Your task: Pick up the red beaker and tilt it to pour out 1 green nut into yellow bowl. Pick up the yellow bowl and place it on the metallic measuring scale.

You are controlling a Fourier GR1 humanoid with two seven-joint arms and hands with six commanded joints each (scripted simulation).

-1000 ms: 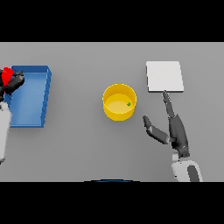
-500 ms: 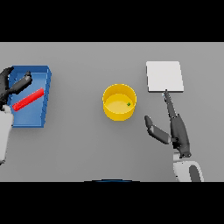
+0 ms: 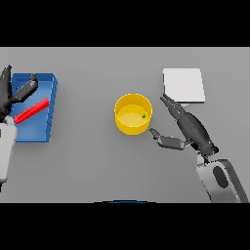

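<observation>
The red beaker (image 3: 31,111) lies on its side inside the blue tray (image 3: 49,102) at the left. My left hand (image 3: 9,96) hovers over the tray's left part, open, fingers spread, apart from the beaker. The yellow bowl (image 3: 133,114) stands at the table's middle with a small green nut (image 3: 143,116) inside, near its right wall. My right hand (image 3: 188,128) is just right of the bowl, open, fingers pointing toward the bowl's far right rim and thumb reaching under its right side. The metallic measuring scale (image 3: 183,85), a pale square plate, lies behind the right hand.
The blue tray's raised walls surround the beaker. The scale sits about a hand's width to the right of and behind the bowl. Grey table (image 3: 88,166) extends in front of the bowl.
The left hand has let go of the red beaker, which now lies in the blue tray. The right hand has moved left toward the bowl.
</observation>
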